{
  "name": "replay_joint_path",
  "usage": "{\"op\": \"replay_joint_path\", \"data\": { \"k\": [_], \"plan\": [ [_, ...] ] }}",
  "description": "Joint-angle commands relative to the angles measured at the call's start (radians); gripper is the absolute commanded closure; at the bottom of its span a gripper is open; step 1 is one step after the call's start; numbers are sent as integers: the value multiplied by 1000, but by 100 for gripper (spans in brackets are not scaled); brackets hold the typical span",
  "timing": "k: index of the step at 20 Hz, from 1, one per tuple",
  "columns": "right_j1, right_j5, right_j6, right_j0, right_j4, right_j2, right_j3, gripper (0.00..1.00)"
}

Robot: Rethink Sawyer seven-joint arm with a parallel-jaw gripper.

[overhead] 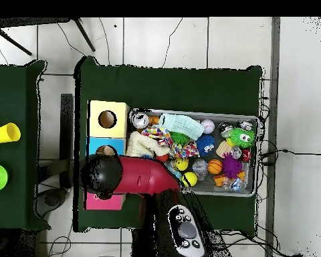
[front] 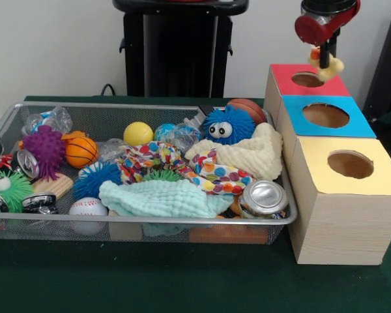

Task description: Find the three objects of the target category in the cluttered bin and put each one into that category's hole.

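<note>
Clearly, a drop-off is under way: a small tan soft toy [front: 326, 65] is pinched between the fingers of the gripper [front: 324, 60], held above the red-ringed hole [front: 307, 79]. A straight descent and release are judged to be called for next. Afterwards, the bin [front: 182, 223] is to be searched again.

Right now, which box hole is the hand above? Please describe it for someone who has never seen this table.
Beside the wire bin three wooden boxes stand in a row. The hole is in the one closest to the robot's pedestal, under the hand, which holds a small toy. Only its panel is red; the others are blue and yellow.
</note>
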Motion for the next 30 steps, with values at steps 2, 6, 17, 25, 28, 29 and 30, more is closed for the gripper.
{"op": "replay_joint_path", "data": {
  "k": [2,6,17,25,28,29,30],
  "plan": [
    [104,-96,339,27,33,-59,19,100],
    [127,-104,326,23,4,-78,14,100],
    [136,-23,288,25,-42,-152,-8,100],
    [168,-1,257,29,-17,-99,-8,100],
    [179,14,270,40,-9,-95,-13,100],
    [180,18,276,41,-4,-96,-9,100],
    [181,19,274,41,-3,-93,-7,100]
  ]
}}
